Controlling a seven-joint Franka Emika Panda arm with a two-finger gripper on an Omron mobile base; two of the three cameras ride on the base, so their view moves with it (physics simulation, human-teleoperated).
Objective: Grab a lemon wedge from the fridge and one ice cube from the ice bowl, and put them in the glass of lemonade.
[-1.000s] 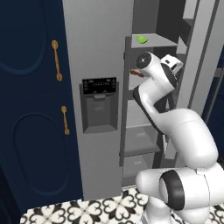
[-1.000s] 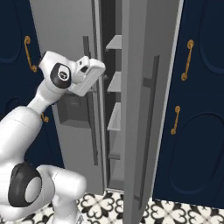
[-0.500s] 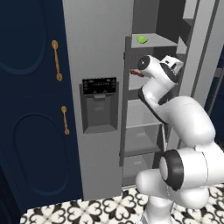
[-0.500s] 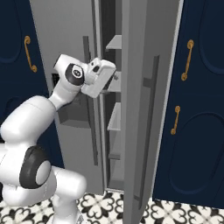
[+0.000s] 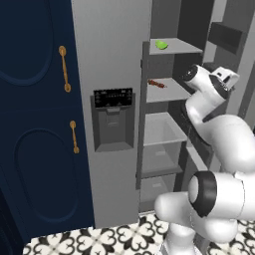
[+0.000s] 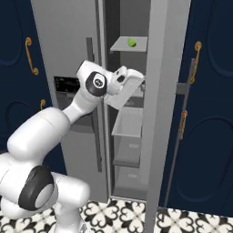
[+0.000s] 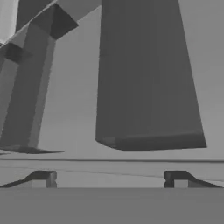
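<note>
Tool [image 7: 112,177] is hanging wide open and empty in front of the fridge [image 5: 112,60], facing the inner side of its open door. Lemon wedge [image 5: 161,45] is sitting on the top shelf [image 5: 182,46], above the hand, likely awaiting pickup.

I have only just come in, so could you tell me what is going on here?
The robot arm is pushing the fridge door further open. Its gripper is open and empty, level with the middle shelves. The lemon wedge lies on the top shelf, above the arm and not yet touched. A thin reddish-brown item lies on the shelf below it.
</note>
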